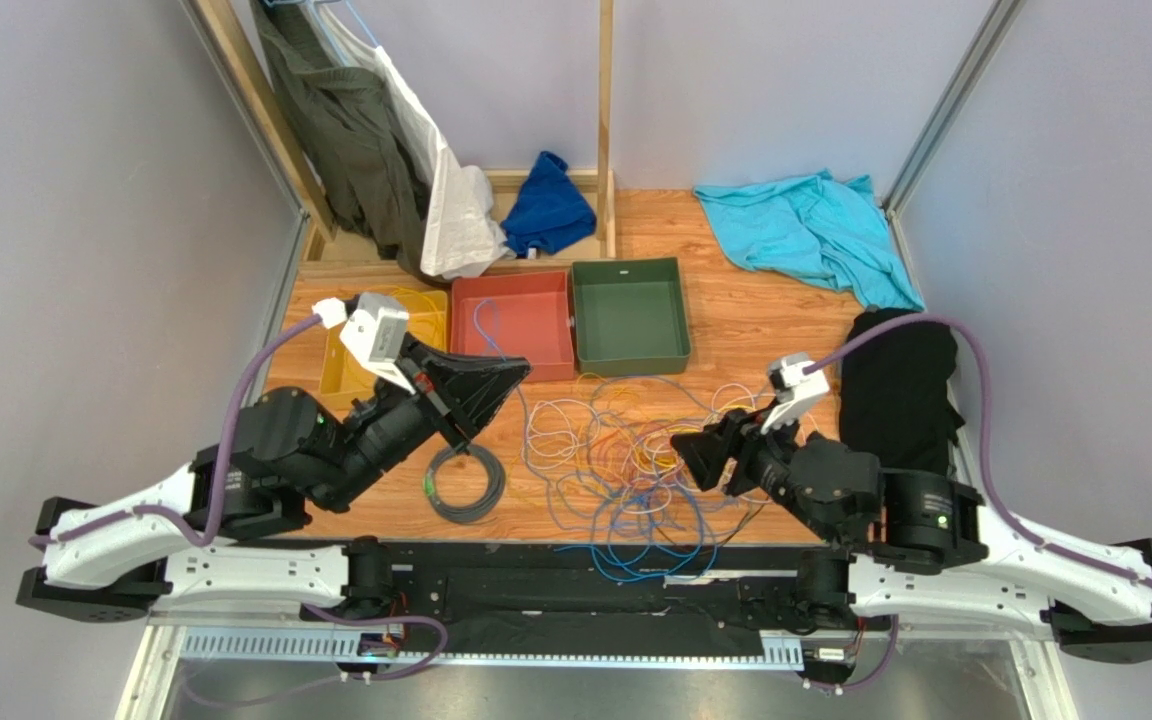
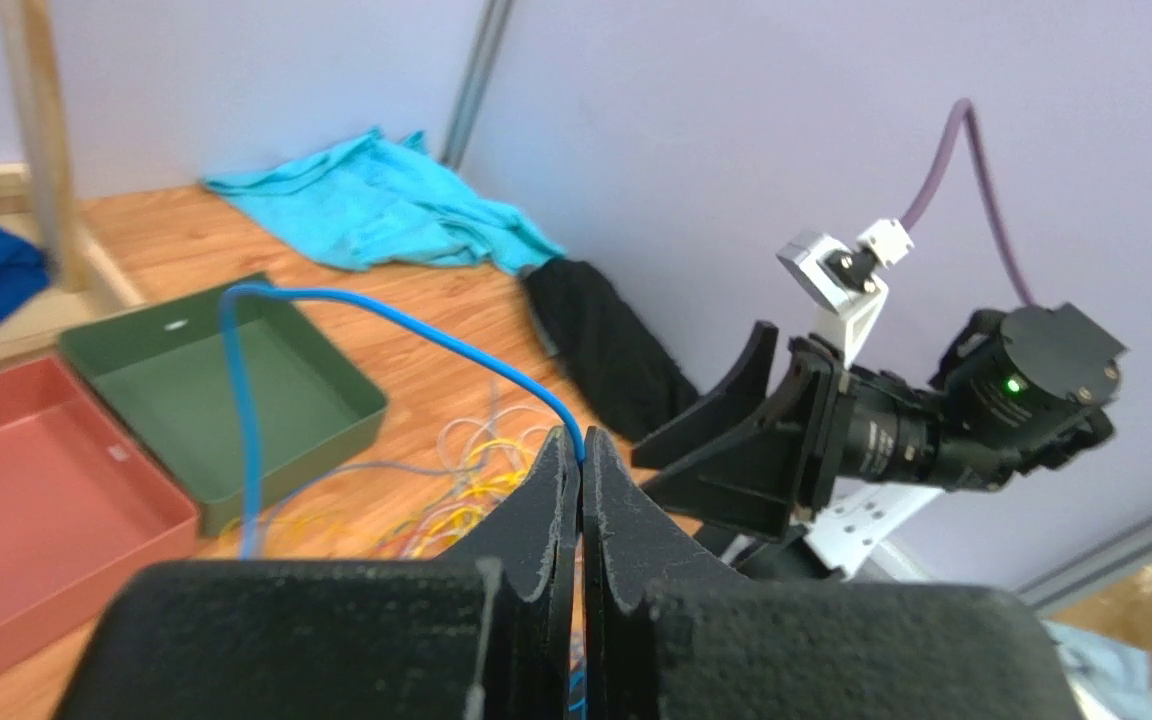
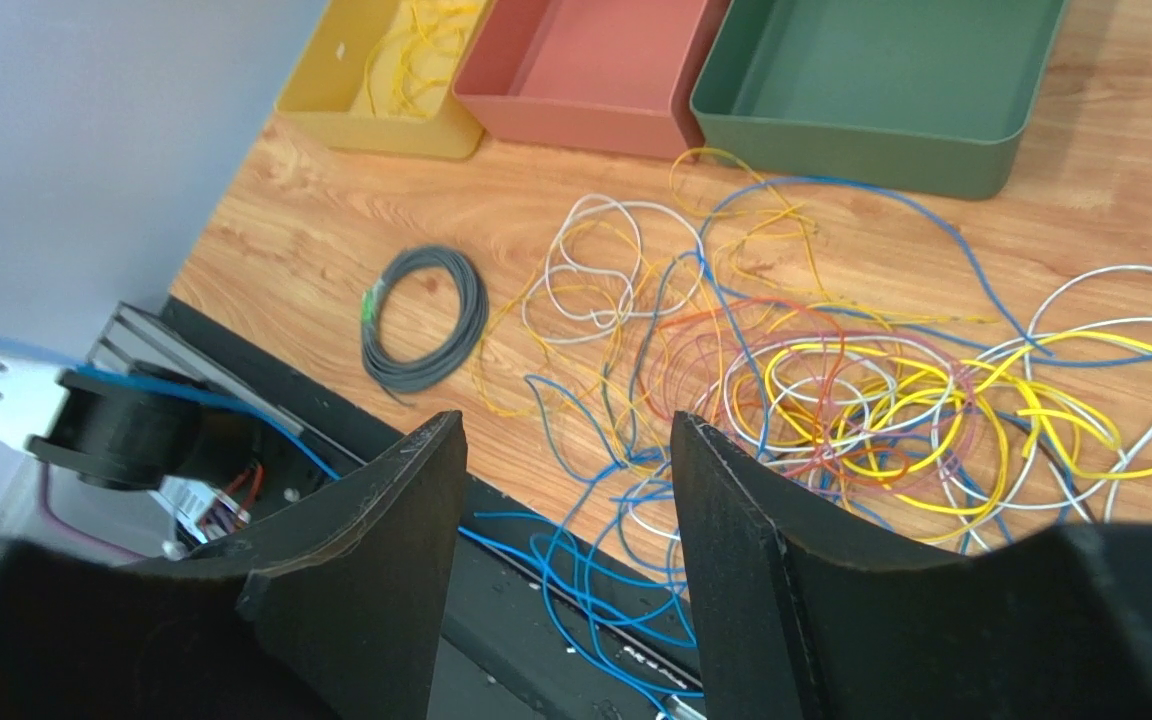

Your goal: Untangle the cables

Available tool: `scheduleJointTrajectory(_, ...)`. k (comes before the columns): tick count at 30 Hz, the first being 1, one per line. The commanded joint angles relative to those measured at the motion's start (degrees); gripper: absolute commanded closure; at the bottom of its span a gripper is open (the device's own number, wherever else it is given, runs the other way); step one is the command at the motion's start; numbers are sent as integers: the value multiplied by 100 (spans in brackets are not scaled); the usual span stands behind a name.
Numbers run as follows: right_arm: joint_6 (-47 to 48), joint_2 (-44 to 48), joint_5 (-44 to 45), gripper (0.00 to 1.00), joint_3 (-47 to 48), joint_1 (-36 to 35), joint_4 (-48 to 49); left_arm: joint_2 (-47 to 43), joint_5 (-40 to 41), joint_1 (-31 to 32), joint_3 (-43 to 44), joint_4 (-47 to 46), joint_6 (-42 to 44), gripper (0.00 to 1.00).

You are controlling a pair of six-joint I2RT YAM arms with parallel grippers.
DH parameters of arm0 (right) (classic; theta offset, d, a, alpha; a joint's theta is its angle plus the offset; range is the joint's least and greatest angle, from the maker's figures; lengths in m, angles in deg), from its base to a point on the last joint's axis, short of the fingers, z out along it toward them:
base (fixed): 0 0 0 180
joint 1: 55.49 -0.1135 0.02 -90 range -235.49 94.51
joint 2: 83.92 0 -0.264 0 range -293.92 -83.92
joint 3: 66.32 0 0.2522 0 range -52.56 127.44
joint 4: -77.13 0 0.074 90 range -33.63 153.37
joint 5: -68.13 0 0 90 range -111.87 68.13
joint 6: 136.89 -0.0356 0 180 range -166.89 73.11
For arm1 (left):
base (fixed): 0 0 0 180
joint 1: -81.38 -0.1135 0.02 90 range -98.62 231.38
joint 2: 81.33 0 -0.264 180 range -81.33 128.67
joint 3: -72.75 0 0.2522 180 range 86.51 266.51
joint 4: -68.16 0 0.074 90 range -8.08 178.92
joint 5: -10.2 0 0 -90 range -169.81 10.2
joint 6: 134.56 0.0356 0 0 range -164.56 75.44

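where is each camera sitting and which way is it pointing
Top external: above and behind the arm bases, looking down on the table; the left arm and right arm both show.
Left wrist: rides that wrist, facing across the table at the right arm; the left gripper, shut on a blue cable, fills the bottom.
Right wrist: rides that wrist, looking down on the tangled cables; the open right gripper frames the bottom.
Shared: the green tray appears in all three.
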Motion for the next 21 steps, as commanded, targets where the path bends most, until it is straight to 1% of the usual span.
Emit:
scheduleJointTrajectory(1,209,-180,-462,44,-326,-18,807,835,478,15,1155,1334,456,100)
scheduleJointTrajectory(2,262,-207,-542,44,-422,-26,886,968,523,15,1706,1440,562,100)
scheduleJointTrajectory(4,271,-286,-709,44,-511,-18,1036,1406,724,15,2306,1791,826,100)
scheduleJointTrajectory(5,289,-312,-762,44,-529,-26,1072,1548,795,7,2909,1923,983,100)
scheduleJointTrajectory(7,324,-347,-955,44,-616,-27,1185,1934,927,7,3466,2170,1151,100)
scheduleJointTrajectory(8,341,-356,-1000,44,-643,-27,1212,2041,971,7,3939,2214,1326,100)
scheduleJointTrajectory(10,333,-357,-1000,44,-704,-27,1213,2339,1120,-2,4329,2250,1528,100)
scheduleJointTrajectory(11,315,-330,-1000,44,-722,-27,1195,2419,1173,-54,4626,2232,1730,100)
scheduleJointTrajectory(13,245,-226,-965,44,-783,-27,1108,2673,1200,-238,4883,2354,1811,100)
scheduleJointTrajectory(14,219,-172,-956,44,-801,-35,1081,2744,1139,-588,5084,2459,1724,100)
scheduleJointTrajectory(16,122,20,-921,44,-862,-27,941,2920,1016,-1002,5157,2802,1566,100)
scheduleJointTrajectory(17,104,91,-895,45,-880,-27,879,2982,981,-1430,5131,3038,1382,100)
scheduleJointTrajectory(18,61,231,-877,45,-889,-27,757,3095,902,-1670,5078,3162,1250,100)
scheduleJointTrajectory(19,25,311,-860,45,-915,-27,686,3149,623,-1933,4921,3268,1083,100)
scheduleJointTrajectory(20,8,381,-851,45,-924,-27,633,3193,429,-2406,4780,3339,794,100)
scheduleJointTrajectory(21,-1,521,-842,45,-933,-27,519,3245,235,-2628,4613,3304,669,100)
